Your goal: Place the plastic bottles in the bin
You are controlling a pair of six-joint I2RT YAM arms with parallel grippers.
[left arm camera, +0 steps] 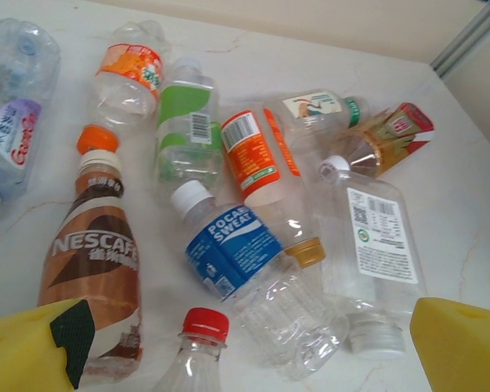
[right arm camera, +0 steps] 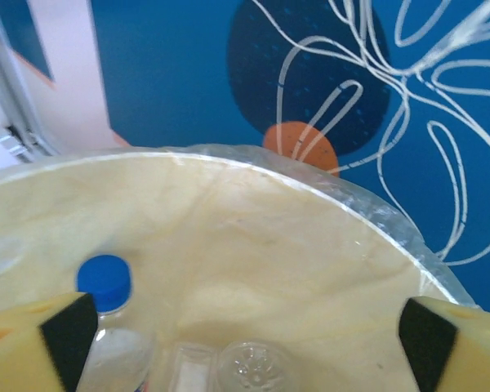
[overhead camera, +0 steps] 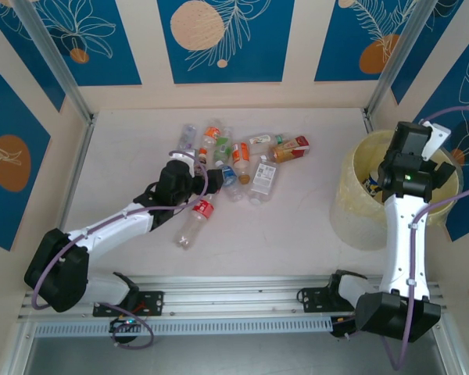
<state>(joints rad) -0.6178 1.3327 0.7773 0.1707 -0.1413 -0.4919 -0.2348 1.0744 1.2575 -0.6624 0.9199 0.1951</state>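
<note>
Left gripper (left arm camera: 253, 339), jaws spread, hangs over the bottles (left arm camera: 233, 249) on the table (overhead camera: 297, 226); right gripper (right arm camera: 245, 335), jaws spread and empty, hangs above the bin (right arm camera: 269, 237), a blue-capped bottle (right arm camera: 106, 286) inside.

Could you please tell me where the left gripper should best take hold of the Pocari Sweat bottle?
Pocari bottle: probably grip its blue-labelled middle from straight above, jaws across its width. It lies flat, with bare table on the Nescafe bottle's side; the orange-label bottle lies close on the other.
</note>
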